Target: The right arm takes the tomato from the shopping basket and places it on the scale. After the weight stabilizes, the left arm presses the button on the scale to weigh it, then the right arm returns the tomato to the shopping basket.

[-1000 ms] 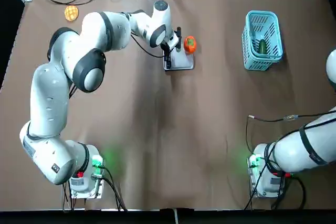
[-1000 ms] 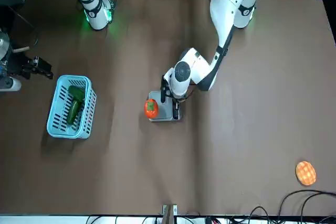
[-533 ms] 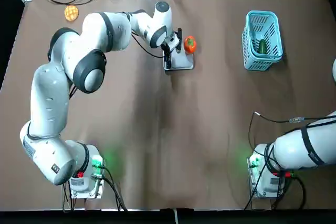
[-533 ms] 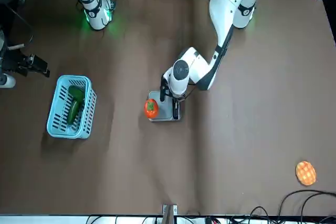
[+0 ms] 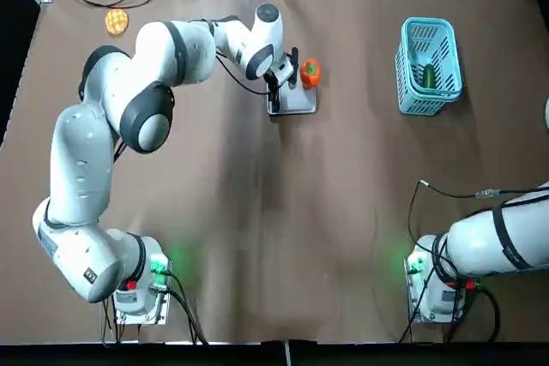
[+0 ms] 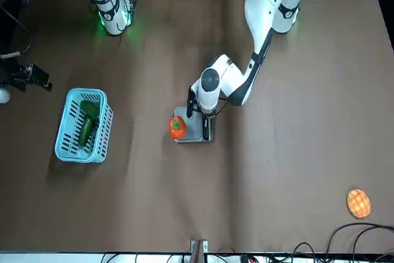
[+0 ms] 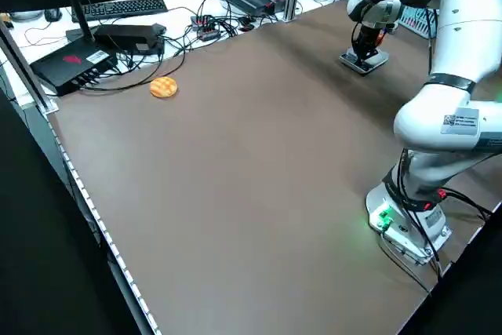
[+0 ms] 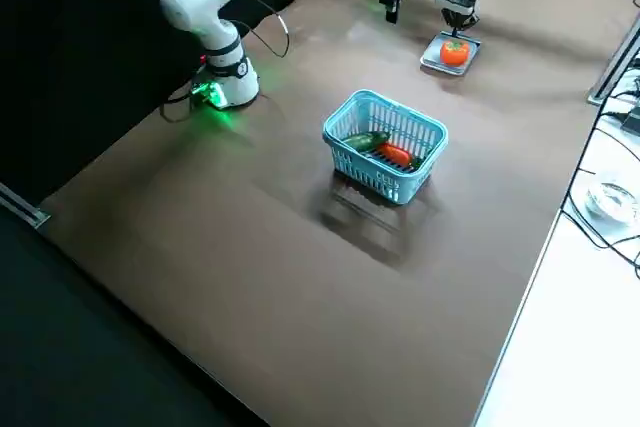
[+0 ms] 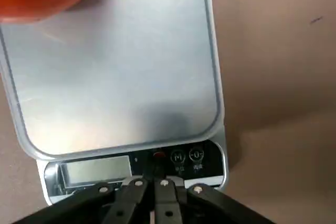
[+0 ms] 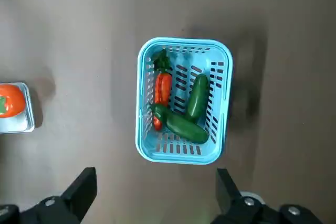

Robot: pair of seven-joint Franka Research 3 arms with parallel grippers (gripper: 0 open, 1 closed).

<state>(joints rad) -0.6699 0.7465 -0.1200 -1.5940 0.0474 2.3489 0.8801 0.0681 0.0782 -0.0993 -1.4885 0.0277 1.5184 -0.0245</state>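
Soft light over the matte brown table [image 5: 257, 212], dark shadow beside the light-blue plastic lattice basket [image 10: 184, 100], pale glare across the silver-grey metal weighing plate [image 9: 115, 77], green glow at the bases!

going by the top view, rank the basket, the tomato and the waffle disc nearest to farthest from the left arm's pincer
1. Tomato: just right of the left arm's pincer, on the scale's plate
2. Basket: well off to the pincer's right
3. Waffle disc: far left, slightly farther out than the basket
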